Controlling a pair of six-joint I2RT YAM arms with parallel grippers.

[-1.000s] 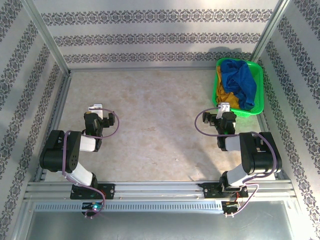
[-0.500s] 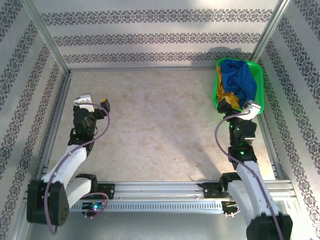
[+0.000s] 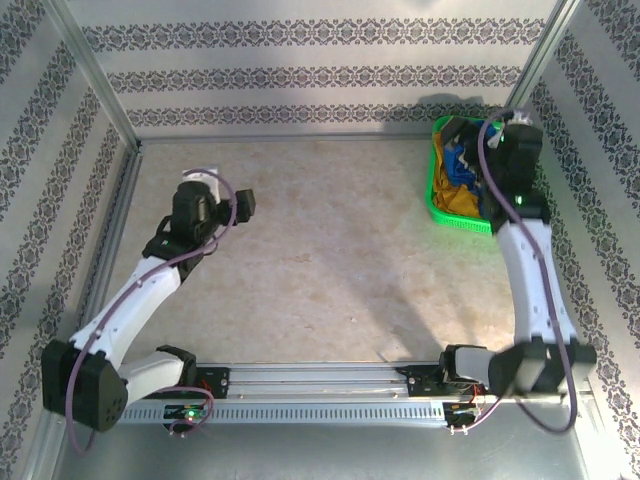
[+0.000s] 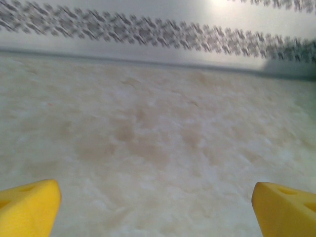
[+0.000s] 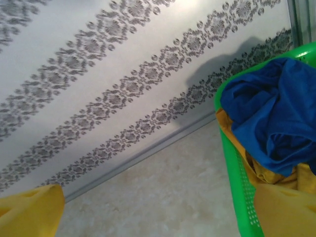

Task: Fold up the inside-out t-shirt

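Note:
The inside-out t-shirt (image 3: 461,160) is a crumpled royal-blue heap in the green basket (image 3: 437,190) at the table's far right corner. In the right wrist view the t-shirt (image 5: 276,118) lies on top of a mustard-yellow garment (image 5: 259,170). My right gripper (image 3: 487,125) hovers above the basket's far end, jaws wide open and empty. In its own view the right gripper (image 5: 158,212) points toward the back wall, with the basket (image 5: 232,163) to its right. My left gripper (image 3: 228,188) is open over bare table on the left, yellow fingertips (image 4: 27,207) far apart.
Patterned walls (image 3: 320,75) close in the table at the back and both sides, with metal posts in the corners. The mustard-yellow garment (image 3: 462,196) fills the basket's near end. The beige tabletop (image 3: 330,250) stretches between the two arms.
Both arms have unfolded from near their bases. The right arm reached up and right to above the basket. The left arm stretched forward over the left of the table. Both grippers stayed open.

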